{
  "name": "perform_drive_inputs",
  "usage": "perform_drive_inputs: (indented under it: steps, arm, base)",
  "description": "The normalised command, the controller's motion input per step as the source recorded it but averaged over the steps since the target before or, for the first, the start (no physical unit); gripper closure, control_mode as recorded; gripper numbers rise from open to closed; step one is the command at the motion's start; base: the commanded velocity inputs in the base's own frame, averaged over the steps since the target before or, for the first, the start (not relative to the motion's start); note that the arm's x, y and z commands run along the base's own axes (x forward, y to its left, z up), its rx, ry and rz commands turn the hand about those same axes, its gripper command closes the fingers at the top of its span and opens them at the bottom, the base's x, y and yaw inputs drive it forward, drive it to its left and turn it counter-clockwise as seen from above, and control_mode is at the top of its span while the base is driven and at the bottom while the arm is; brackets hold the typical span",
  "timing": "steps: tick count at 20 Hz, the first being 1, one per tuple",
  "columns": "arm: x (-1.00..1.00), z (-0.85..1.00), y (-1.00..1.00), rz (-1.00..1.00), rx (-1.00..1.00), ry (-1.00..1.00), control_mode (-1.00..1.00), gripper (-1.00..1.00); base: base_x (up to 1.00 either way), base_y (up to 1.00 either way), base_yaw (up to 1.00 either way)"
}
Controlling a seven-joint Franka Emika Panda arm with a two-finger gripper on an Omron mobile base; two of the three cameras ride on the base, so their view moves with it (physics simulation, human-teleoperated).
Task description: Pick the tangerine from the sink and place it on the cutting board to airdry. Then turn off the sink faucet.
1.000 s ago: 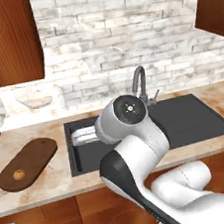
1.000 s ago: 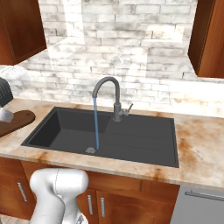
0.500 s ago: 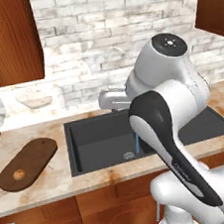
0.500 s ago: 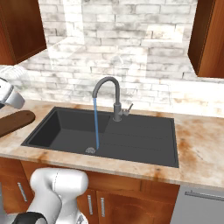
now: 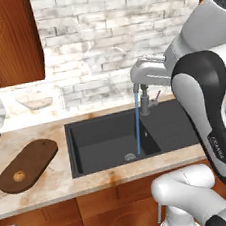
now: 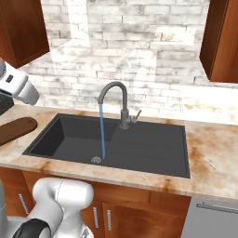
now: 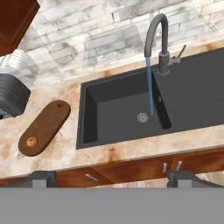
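Tangerine [image 5: 19,175] is seen resting on the near end of the cutting board [image 5: 33,161], left of the black sink [image 5: 108,141] on a marbled counter [image 5: 53,181]. Water [image 5: 136,124] is poured from the faucet [image 6: 122,104] towards the drain [image 7: 142,117]. The gripper [image 7: 111,178] is held high, jaws spread wide and empty, before a whitish brick wall [image 6: 139,56].

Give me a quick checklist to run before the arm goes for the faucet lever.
1. Tangerine on the cutting board: ok.
2. Sink basin free of fruit: ok.
3. Water off: not ok, a blue stream runs from the faucet to the drain.
4. Gripper open, nothing between its fingertips: ok.
5. Lever in sight and unobstructed: ok.
6. Gripper near the lever: not ok, it looks down on the counter from well back.
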Motion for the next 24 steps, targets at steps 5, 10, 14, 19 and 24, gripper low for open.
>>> perform_drive_inputs:
  steps: [5,10,14,19,24]
  arm:
    - [-0.34,0.12,-0.59,0.06,0.02,-0.09,-1.00,-1.00]
    - [-0.53,-0.07,-0.32,-0.01,0.00,-0.02,-1.00,-1.00]
    - [-0.39,0.00,-0.63,0.08,0.12,-0.01,-1.00,-1.00]
    - [-0.17,0.00,-0.63,0.18,0.07,-0.03,-1.00,-1.00]
    - [-0.04,-0.02,-0.62,0.25,0.00,-0.11,-1.00,-1.00]
  base:
    - [0.00,0.00,0.00]
    - [0.00,0.00,0.00]
    - [0.00,0.00,0.00]
    - [0.00,0.00,0.00]
    - [0.00,0.00,0.00]
